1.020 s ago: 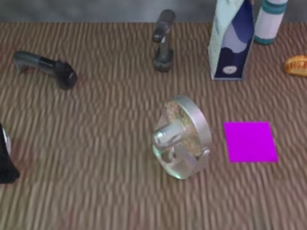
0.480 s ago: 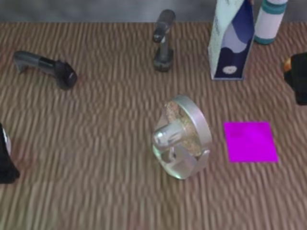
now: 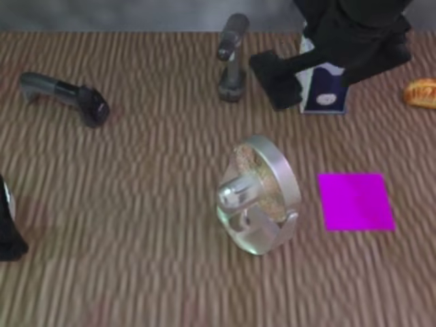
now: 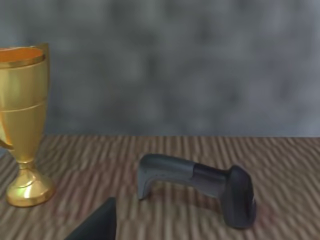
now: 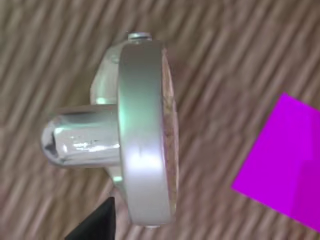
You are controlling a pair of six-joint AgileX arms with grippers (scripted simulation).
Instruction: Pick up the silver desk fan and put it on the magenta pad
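The silver desk fan (image 3: 262,194) stands mid-table, its chrome hub facing left; the right wrist view shows its ring edge-on (image 5: 142,130). To its right the magenta pad (image 3: 355,201) lies flat and bare, also seen from the right wrist (image 5: 282,165). My right gripper (image 3: 276,82) hangs open above the table's back, behind the fan and apart from it; one dark fingertip (image 5: 97,225) shows beside the ring. Parked at the left edge is my left gripper (image 3: 12,242), open and holding nothing.
One dark grey scanner (image 3: 65,95) lies back left, and another (image 3: 231,58) stands back centre, next to the right gripper. My right arm partly covers a blue-and-white carton (image 3: 327,95). A bread roll (image 3: 421,92) sits far right. A gold trophy (image 4: 22,125) shows in the left wrist view.
My right arm has swung in from the right edge across the table's back, over the carton and bottle, to behind the fan. Fan, pad and left arm have not moved.
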